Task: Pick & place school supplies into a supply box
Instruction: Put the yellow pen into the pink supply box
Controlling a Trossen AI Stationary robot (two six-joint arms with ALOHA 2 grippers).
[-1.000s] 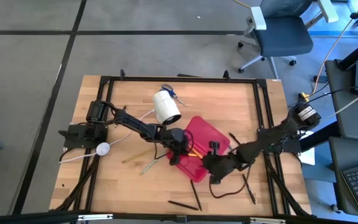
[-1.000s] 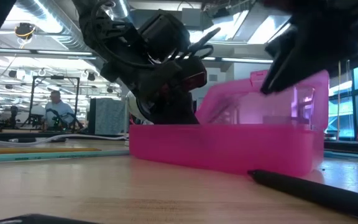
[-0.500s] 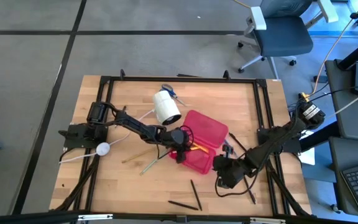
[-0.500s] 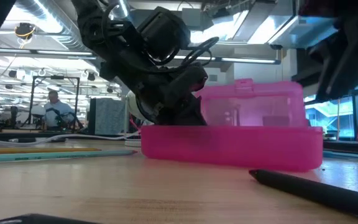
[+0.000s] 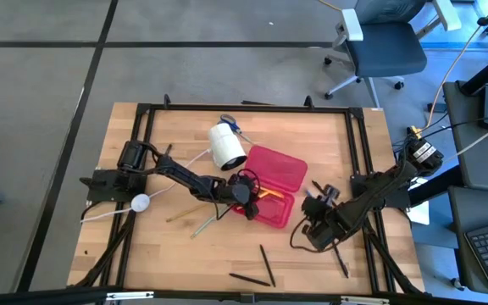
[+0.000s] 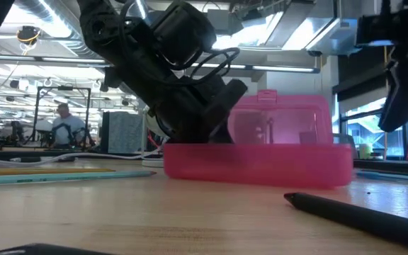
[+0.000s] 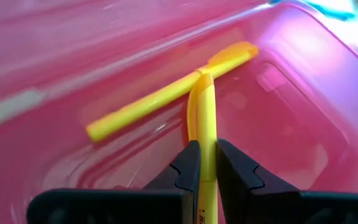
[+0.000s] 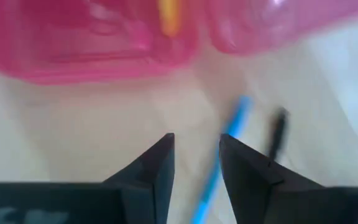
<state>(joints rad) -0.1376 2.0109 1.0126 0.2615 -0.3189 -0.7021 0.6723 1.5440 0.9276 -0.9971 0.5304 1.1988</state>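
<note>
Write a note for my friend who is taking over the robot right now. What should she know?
Left gripper: over the open pink supply box, fingers shut on a yellow pen held over another yellow pen already lying inside.
Right gripper: open and empty, over the table beside the box, near a blue pen and a black pen.
Done: one yellow pen in the box.
Left: release the held pen, then gather the blue pen, the black pens and the pale pencils off the table.

Left end effector [image 5: 249, 202] blocks box [image 5: 280, 169] mouth; rt side free.
</note>
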